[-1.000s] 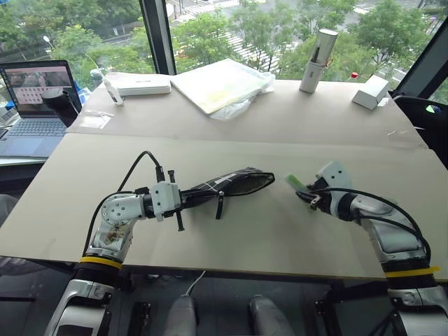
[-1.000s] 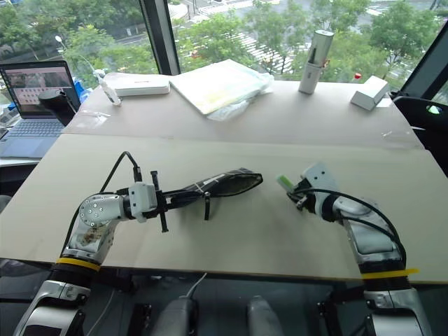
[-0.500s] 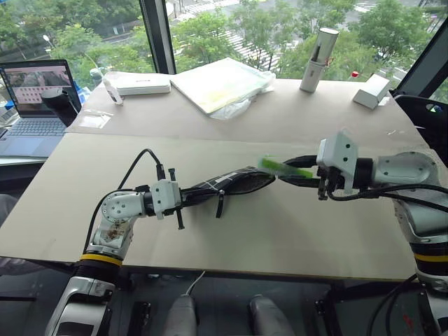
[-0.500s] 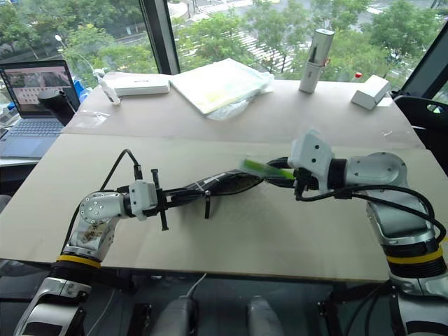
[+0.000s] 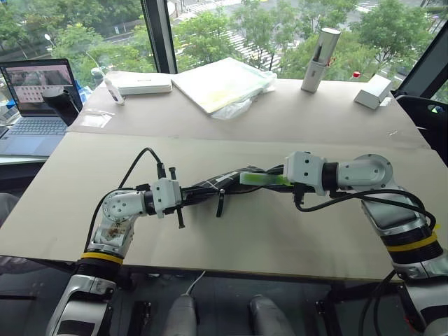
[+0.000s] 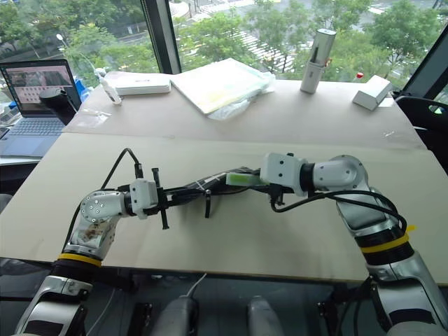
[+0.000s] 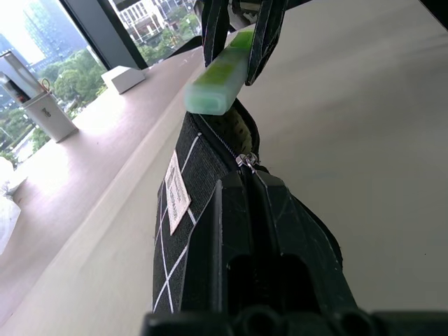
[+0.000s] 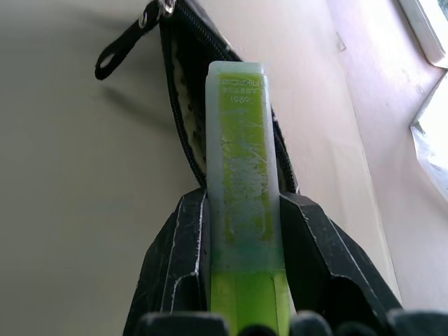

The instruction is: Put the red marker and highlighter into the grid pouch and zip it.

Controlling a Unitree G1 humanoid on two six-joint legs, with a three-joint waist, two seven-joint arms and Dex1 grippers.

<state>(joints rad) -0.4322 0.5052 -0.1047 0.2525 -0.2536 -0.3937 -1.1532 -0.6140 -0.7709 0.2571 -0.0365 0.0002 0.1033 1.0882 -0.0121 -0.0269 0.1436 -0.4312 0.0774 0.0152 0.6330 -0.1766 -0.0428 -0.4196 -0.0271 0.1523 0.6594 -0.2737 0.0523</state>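
The tabletop (image 5: 231, 231) is a broad pale surface running up to the windows. Along its far edge lie a flat white box (image 5: 138, 84), a plastic-wrapped sheet packet (image 5: 218, 82), an upright silver-grey cylinder (image 5: 313, 61) and a small white block (image 5: 372, 91). Off the robot's left stands an open laptop (image 5: 36, 98).

The grid pouch (image 5: 224, 183) is held level over the middle of the tabletop, its long side running between the two arms. The left gripper (image 5: 183, 197) has its fingers (image 7: 231, 231) pinched fully together on the pouch's near end, right at the zipper line beside the white label. A black pull cord hangs from the pouch just past those fingers. The pouch's far end gapes open, its mouth facing the right arm.

The right gripper (image 5: 278, 180) reaches in from the robot's right, its fingers (image 8: 175, 252) partly closed and clamping the highlighter (image 5: 260, 180) by its brighter green cap end. The pale green barrel sticks out beyond the fingertips, pointing at the open mouth. Its blunt tip sits right at the pouch's opening, over the zipper edge; whether it has passed inside the lip cannot be told.
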